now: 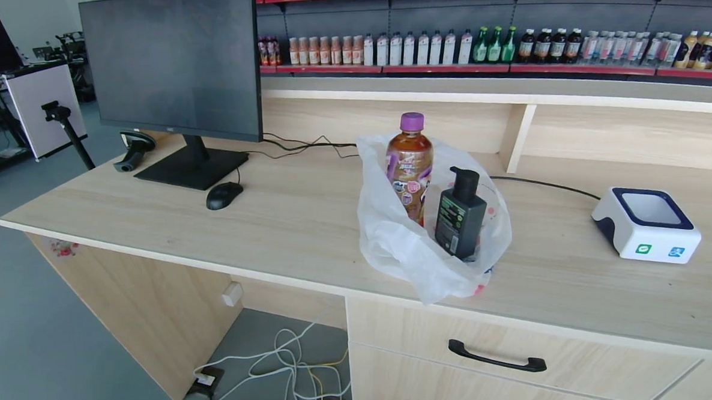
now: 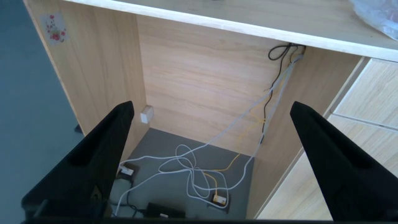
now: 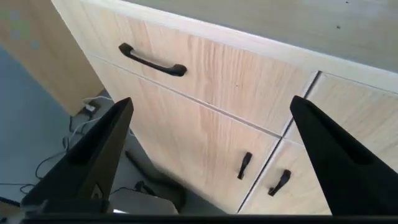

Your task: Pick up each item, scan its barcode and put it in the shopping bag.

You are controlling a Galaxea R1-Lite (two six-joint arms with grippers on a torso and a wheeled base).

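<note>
Matt pale wood counter (image 1: 285, 221), thin translucent plastic shopping bag (image 1: 394, 246)

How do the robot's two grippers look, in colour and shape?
The left gripper and the right gripper look alike: each has two plain matte black fingers, broad at the base and tapering to a blunt tip.

At the centre of the frame the wall of the shopping bag (image 1: 394, 240) hides the lower part of the tea bottle (image 1: 410, 161) and the foot of the dark pump bottle (image 1: 460, 216). A black cable (image 1: 541, 184) vanishes behind the bag's right side. The desk (image 1: 297, 220) runs out past the right edge, and the drawer front (image 1: 398, 348) is cut by the bottom edge. Along the top, the shelf bottles (image 1: 421, 48) are too small to tell their labels. The fingers (image 2: 99, 162) of the left gripper (image 2: 211, 107) and the fingers (image 3: 99, 162) of the right gripper (image 3: 211, 102) are cut off at their bases
</note>
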